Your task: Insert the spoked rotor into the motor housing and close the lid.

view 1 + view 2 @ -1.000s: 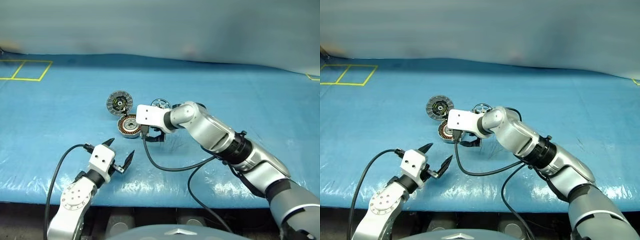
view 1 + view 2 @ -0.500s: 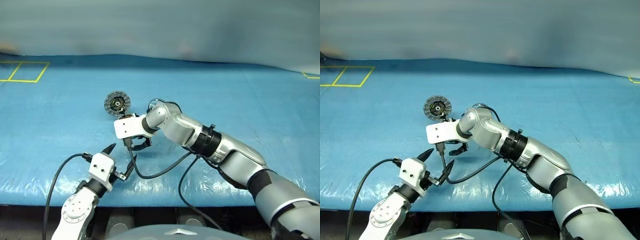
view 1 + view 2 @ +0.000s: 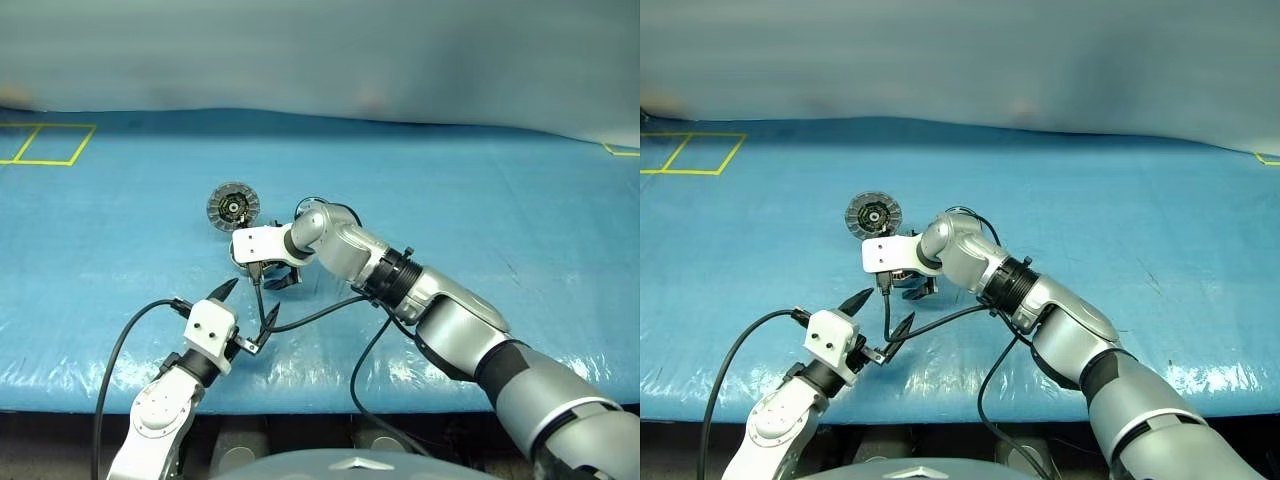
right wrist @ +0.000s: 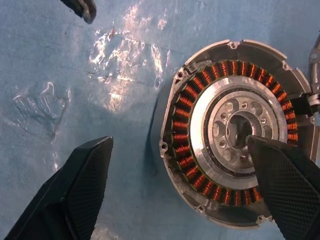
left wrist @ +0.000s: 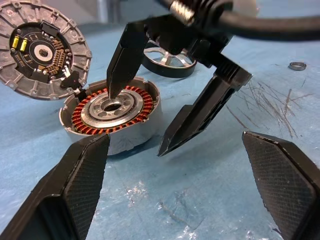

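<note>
Over the motor housing (image 5: 111, 112), the right claw (image 5: 137, 122) gapes empty; better it shut on the housing's wall. Left claw (image 3: 245, 305) open.

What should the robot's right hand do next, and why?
Probably shut the right gripper on the motor housing's wall. Its open fingers straddle that wall, one over the silver centre, one outside, and the housing is empty, with the spoked rotor lying behind it.
</note>
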